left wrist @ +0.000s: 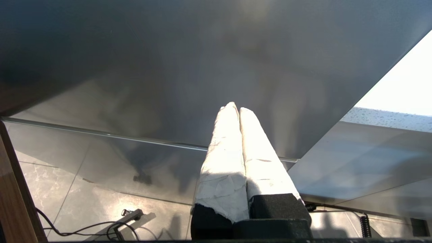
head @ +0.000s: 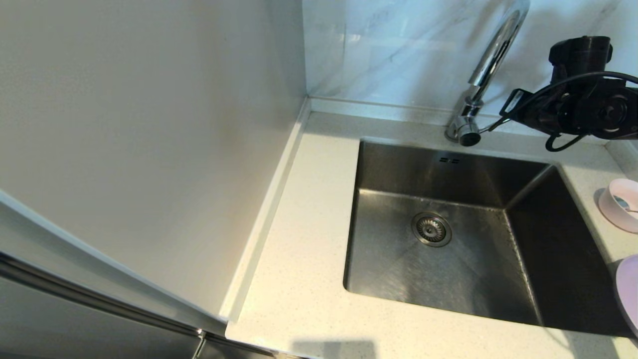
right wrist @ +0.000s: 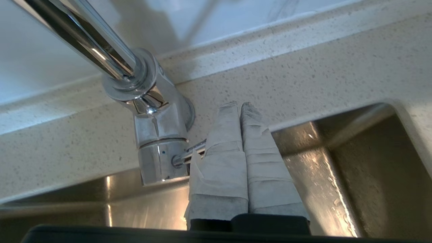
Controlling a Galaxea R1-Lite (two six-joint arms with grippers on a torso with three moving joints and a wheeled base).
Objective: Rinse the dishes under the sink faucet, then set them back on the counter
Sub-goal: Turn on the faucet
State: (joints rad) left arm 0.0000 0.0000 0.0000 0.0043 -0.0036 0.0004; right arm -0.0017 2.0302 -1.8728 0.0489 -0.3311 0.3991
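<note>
The right gripper (right wrist: 239,106) is held at the back of the large rectangular brushed stainless steel sink (head: 398,259), just beside the base of the tall shiny chrome gooseneck faucet (head: 491,60). Its two tape-wrapped fingers (right wrist: 222,158) are pressed together with no gap between them, and nothing is gripped. In the right wrist view the thin straight side lever (right wrist: 189,156) is seen running from the faucet base to the side of one finger, where it appears to be touched. In the head view the black right arm (head: 578,104) is seen reaching in from the right above the rear edge of the off-white, finely speckled stone bench (head: 299,269). The small round pale pink bowl (head: 620,203) is set on the bench just right of the sink, and the flat lilac-purple plate (head: 629,289) lies nearer the front, partly cut off by the frame edge. The round metal drain strainer (head: 431,229) and the two small overflow slots (head: 449,160) are visible in the sink. The left gripper (left wrist: 239,108) is seen only in its own wrist view, with its white wrapped fingers (left wrist: 222,155) closed on nothing, in front of a dark glossy panel (left wrist: 202,67) above a tiled floor (left wrist: 67,202).
</note>
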